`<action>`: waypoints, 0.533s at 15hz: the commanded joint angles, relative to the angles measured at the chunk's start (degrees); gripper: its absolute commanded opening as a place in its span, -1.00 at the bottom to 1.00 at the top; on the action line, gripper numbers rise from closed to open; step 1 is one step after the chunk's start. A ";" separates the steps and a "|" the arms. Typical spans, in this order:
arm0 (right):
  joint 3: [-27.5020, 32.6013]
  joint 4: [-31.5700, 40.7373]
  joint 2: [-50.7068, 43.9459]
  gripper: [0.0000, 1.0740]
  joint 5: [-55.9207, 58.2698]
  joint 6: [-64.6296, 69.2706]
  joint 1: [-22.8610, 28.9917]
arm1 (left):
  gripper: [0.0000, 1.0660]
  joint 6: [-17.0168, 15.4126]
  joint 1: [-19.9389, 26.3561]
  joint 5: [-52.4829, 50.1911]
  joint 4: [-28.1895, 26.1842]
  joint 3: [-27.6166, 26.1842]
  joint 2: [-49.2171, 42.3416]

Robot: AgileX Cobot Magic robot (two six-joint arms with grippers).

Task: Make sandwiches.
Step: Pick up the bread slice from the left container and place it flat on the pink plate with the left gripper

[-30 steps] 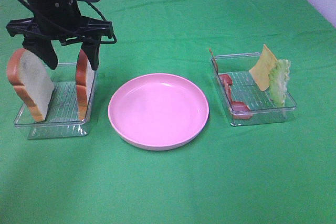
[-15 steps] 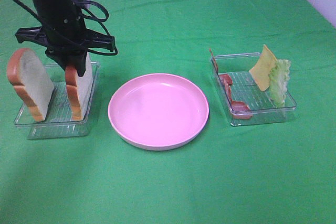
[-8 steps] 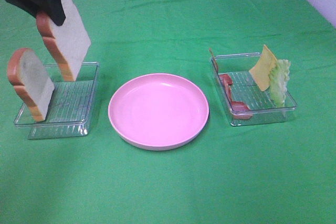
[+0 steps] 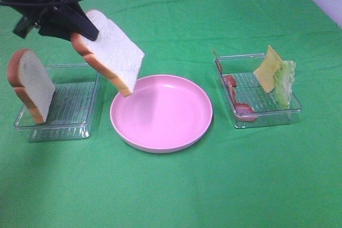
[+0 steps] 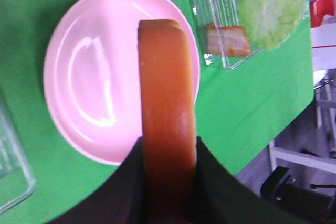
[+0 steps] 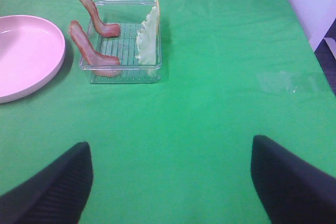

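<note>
My left gripper (image 4: 84, 31) is shut on a white bread slice (image 4: 113, 52) with an orange-brown crust. It holds the slice tilted in the air over the left rim of the round pink plate (image 4: 160, 113). In the left wrist view the crust (image 5: 167, 77) stands edge-on between my fingers, above the plate (image 5: 89, 77). A second bread slice (image 4: 29, 85) leans in the left clear tray (image 4: 64, 118). The right clear tray (image 4: 264, 111) holds cheese (image 4: 267, 68), lettuce (image 4: 285, 84) and bacon (image 4: 238, 105). My right gripper (image 6: 168, 182) is open and empty, high over the cloth short of that tray.
A green cloth covers the whole table. In the right wrist view the tray (image 6: 123, 72) with bacon strips (image 6: 86, 43) and lettuce (image 6: 148, 38) sits ahead, and the plate's edge (image 6: 50, 61) lies beside it. The table's right edge (image 6: 294, 9) is nearby.
My left gripper shut on the right-hand bread slice in the left tray and lifted it out. It then carried the slice right, tilting it over the plate's left rim.
</note>
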 commanded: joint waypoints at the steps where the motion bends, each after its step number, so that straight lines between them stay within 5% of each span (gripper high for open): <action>1: 0.17 -0.06 -0.40 0.45 -0.57 -0.63 -0.40 | -1.00 4.70 -0.57 -5.10 -10.14 4.18 2.12; 5: 0.17 0.11 -0.40 0.45 -0.57 -0.63 -0.40 | -1.00 11.29 -6.25 -8.59 -15.24 5.33 9.57; 8: 0.17 0.11 -0.40 0.45 -0.57 -0.63 -0.40 | -1.00 11.34 -8.77 -12.78 -15.64 5.33 12.09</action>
